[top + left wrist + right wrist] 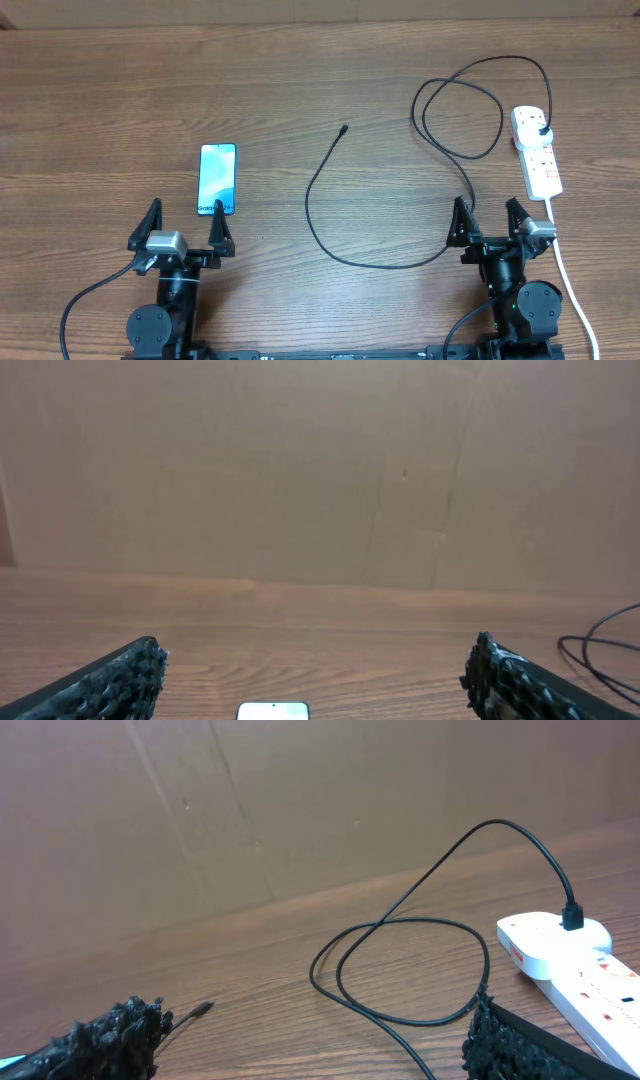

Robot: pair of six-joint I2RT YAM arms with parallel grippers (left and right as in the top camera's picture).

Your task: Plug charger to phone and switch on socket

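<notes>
The phone [217, 179] lies flat on the wooden table at the left, its light blue screen up. Its top edge shows in the left wrist view [273, 711]. The black charger cable [318, 180] loops across the middle, its connector tip [344, 128] lying free, its plug [541, 131] in the white power strip [536, 152] at the right. The cable [400, 945], tip [203, 1009] and strip [560, 955] show in the right wrist view. My left gripper [181, 225] is open and empty just in front of the phone. My right gripper [490, 218] is open and empty in front of the strip.
The strip's white cord [566, 270] runs toward the front edge past my right arm. A brown cardboard wall [320, 470] stands behind the table.
</notes>
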